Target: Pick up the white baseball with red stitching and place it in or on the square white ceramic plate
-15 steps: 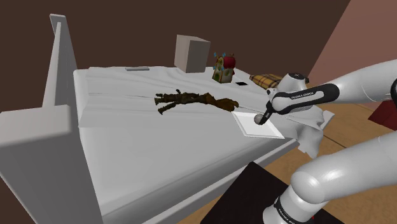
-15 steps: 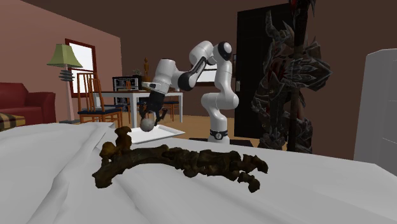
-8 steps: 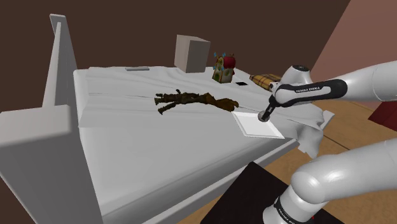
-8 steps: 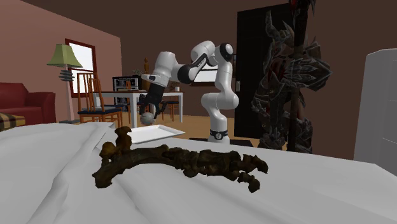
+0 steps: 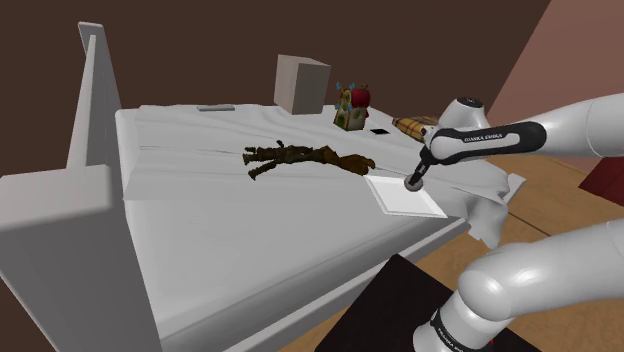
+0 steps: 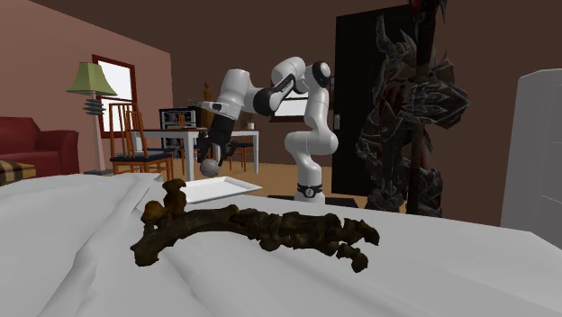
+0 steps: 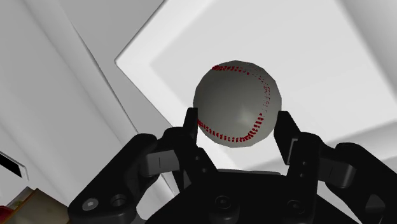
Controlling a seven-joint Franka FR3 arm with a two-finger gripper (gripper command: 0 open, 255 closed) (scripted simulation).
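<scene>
The claw (image 7: 236, 127) is clamped on the ball (image 7: 238, 102), a finger (image 7: 191, 124) pressed to each side. The ball hangs above the plate (image 5: 398, 200), not touching it. The plate lies at the bed's (image 5: 250, 235) edge

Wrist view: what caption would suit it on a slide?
Black claw clasping a grey-white baseball with red stitching, held over the square white plate.

White, dark-jointed arm (image 5: 560, 135); all-black tool (image 7: 236, 125)
</scene>
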